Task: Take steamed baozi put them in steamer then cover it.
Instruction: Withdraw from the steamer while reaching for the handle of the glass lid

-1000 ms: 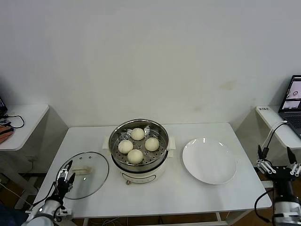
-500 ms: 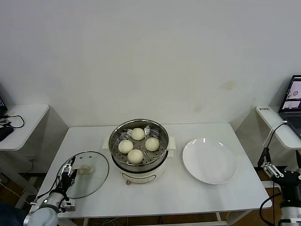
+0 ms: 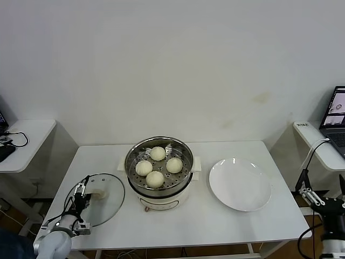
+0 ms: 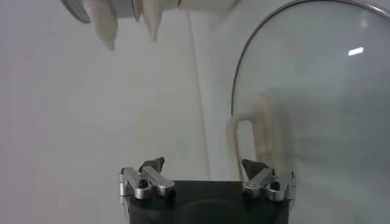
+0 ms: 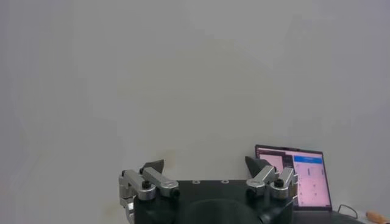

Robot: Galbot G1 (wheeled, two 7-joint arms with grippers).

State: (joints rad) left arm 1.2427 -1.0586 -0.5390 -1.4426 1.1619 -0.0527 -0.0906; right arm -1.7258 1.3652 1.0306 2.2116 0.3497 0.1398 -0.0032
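Note:
Several cream-white baozi (image 3: 155, 178) lie on the perforated tray of the steel steamer (image 3: 184, 181) on its cream base at the table's middle. The clear glass cover (image 3: 108, 208) with its cream handle (image 3: 98, 192) lies flat on the table left of the steamer; it also shows in the left wrist view (image 4: 317, 122), handle (image 4: 253, 131) near the jaws. My left gripper (image 3: 82, 195) is open, just at the cover's left rim, close to the handle and holding nothing (image 4: 202, 165). My right gripper (image 3: 325, 197) is open and empty, off the table's right edge, facing the wall (image 5: 206, 163).
An empty white plate (image 3: 240, 184) lies right of the steamer. Side tables stand at the far left (image 3: 24, 140) and far right, the right one with a laptop (image 3: 335, 116). The table's front edge is near both arms.
My left gripper has moved forward and right, from off the cover's left edge to just beside its handle. My right gripper has barely moved beside the table.

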